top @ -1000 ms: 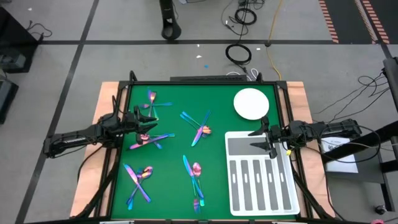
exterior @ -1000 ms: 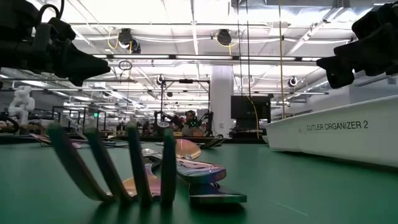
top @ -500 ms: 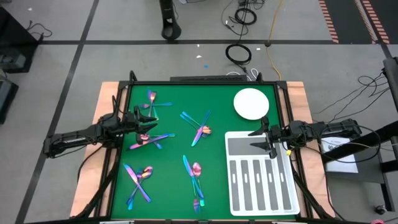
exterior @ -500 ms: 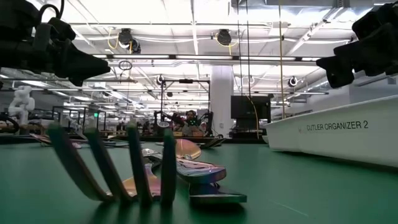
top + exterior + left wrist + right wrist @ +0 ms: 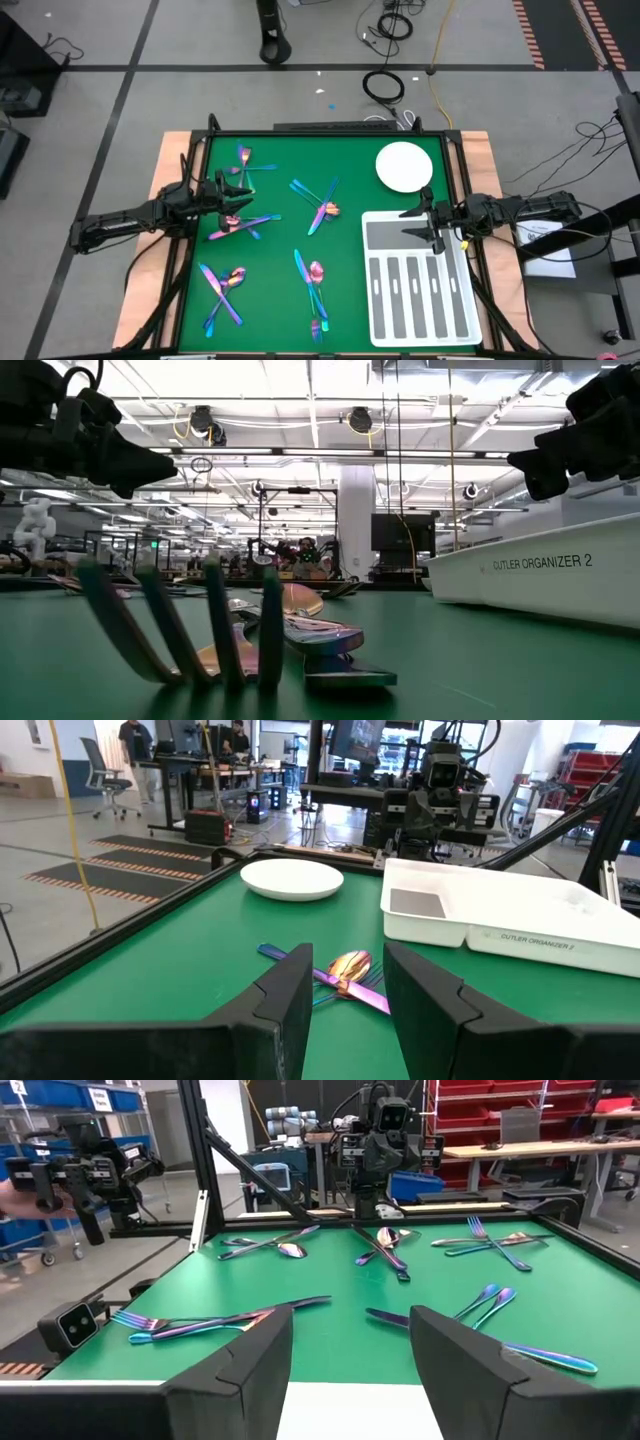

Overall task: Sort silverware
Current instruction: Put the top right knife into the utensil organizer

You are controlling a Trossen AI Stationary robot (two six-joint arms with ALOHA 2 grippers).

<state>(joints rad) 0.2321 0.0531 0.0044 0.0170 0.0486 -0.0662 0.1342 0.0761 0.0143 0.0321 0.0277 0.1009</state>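
1. Left gripper hangs over the left side of the green mat, and I see its two dark fingers spread apart with nothing between them.
2. Right gripper waits over the top end of the white tray, also spread apart and holding nothing.
3. All the silverware lies in little crossed piles on the mat, and none sits in the tray yet.
4. One pile with a spoon lies just ahead of my left fingers, and another fork and spoon pile rests right beside that gripper.
5. More pieces lie near the front left corner and in the front middle.
6. A round white plate sits at the back, near the tray.
7. My worry is that the pieces cross over each other, so I may grab two at once.
8. They are thin and flat, so my fingers may slip off or push one away.
9. If I come down too hard, I may hit the mat.
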